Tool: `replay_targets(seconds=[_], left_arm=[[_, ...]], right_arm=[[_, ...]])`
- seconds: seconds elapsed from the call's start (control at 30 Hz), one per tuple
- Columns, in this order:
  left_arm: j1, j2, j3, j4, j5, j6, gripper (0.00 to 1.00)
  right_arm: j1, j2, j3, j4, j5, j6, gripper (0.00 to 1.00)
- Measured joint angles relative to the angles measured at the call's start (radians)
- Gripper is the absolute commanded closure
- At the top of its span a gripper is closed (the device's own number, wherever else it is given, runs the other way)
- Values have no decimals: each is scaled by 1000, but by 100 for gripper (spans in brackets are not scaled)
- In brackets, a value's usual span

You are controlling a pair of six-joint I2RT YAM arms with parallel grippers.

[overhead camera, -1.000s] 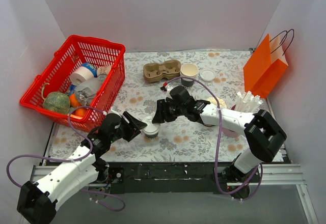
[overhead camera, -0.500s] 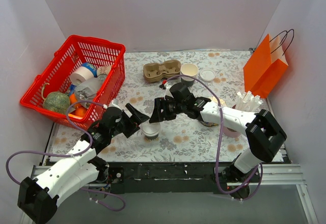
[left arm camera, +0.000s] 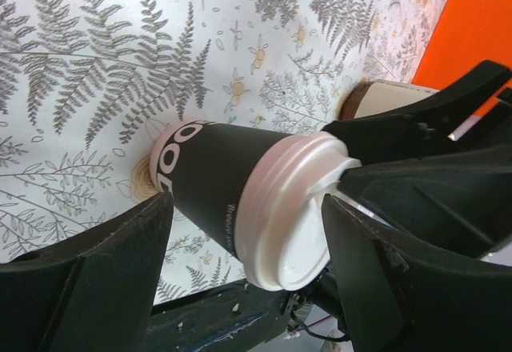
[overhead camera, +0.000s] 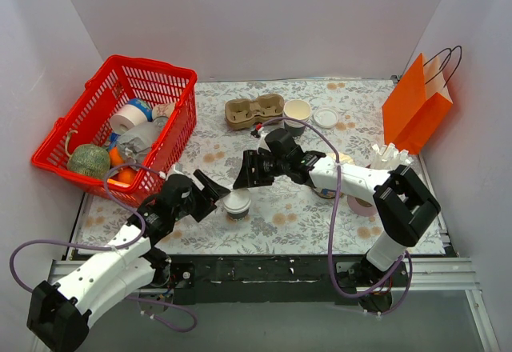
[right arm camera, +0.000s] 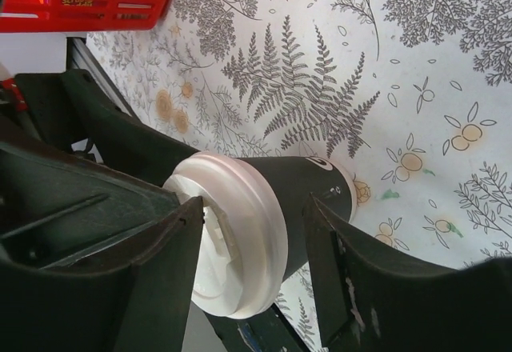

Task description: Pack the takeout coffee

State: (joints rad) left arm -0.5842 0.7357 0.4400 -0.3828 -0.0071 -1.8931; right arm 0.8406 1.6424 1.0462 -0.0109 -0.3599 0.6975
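Left fingers wider around takeout coffee

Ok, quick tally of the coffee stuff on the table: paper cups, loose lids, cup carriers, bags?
Paper cups: 2 (lidded cup, lidless cup)
Loose lid: 1
Carrier: 1
Bag: 1
Total: 5
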Motion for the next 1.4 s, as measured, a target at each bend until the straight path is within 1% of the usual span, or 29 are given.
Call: replay_targets(seconds=[0.07, 0.1, 0.13, 0.23, 0.3, 0.43, 0.53, 0.63, 0.67, 0.73, 0.77, 0.8, 0.83, 0.9, 0.97, 1.17, 1.4], left_arm=[[0, -8, -22, 5, 3, -4, 33], [0, -9, -35, 12, 5, -10, 37], [0, -11, -40, 22, 6, -15, 39], [0, -13, -43, 43, 13, -26, 46], [0, -13, -47, 53, 13, -30, 47], [0, -15, -56, 68, 11, -37, 49], [0, -30, -66, 70, 18, -42, 49], [0, -53, -76, 67, 26, -44, 43], [0, -59, -79, 62, 30, -44, 38], [0, -69, -83, 52, 38, -42, 30], [0, -72, -83, 46, 44, -40, 23], [0, -72, -82, 39, 48, -35, 9], [0, -72, -80, 31, 50, -31, 4], [0, -67, -63, 3, 55, -15, 2], [0, -58, -28, -28, 54, -6, 2], [0, -59, 93, -99, 20, 31, 2], [0, -82, 115, -156, -27, 38, 2]], right_arm=[[0, 0, 0, 13, -6, 3, 48], [0, 0, 0, 16, -7, 5, 50], [0, 0, 0, 17, -10, 6, 50], [0, 0, -3, 32, -14, 9, 57], [0, 0, -19, 53, -18, 14, 64], [-3, 0, -44, 96, -34, 26, 69], [-3, -2, -59, 118, -41, 31, 69], [-3, -10, -64, 119, -43, 24, 63], [-3, -13, -64, 118, -40, 16, 57], [-2, -18, -61, 106, -35, -3, 52], [-2, -19, -51, 87, -30, -15, 44], [-2, -19, -43, 72, -26, -24, 39], [-2, -19, -27, 48, -18, -37, 36], [-2, -20, 3, 5, -10, -63, 23], [-2, -20, 33, -19, -8, -81, 6], [-2, -59, 77, -53, 10, -121, 3], [-2, -153, 42, -70, 47, -134, 2]])
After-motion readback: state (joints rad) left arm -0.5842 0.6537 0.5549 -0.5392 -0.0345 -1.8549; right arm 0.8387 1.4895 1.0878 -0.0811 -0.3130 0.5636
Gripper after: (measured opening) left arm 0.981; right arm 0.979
